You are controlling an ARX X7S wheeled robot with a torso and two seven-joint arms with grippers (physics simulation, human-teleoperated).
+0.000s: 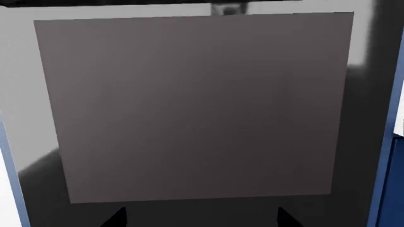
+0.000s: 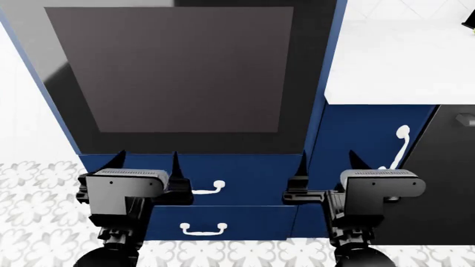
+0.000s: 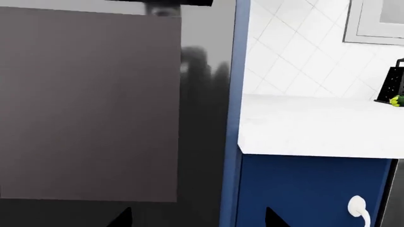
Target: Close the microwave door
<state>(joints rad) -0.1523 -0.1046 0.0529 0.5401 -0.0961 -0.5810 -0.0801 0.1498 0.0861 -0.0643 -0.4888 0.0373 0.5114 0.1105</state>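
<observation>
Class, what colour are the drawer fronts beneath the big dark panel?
Dark blue drawer fronts with white handles; the head view shows them best.

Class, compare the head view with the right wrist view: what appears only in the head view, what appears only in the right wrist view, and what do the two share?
Only the head view shows both arms, with the left gripper and right gripper open, the blue drawers with white handles, and the patterned floor.

Only the right wrist view shows a grey frame on the tiled wall.

Both show the large dark panel, the blue cabinet edge, the white countertop, the tiled wall and a white cabinet handle.
</observation>
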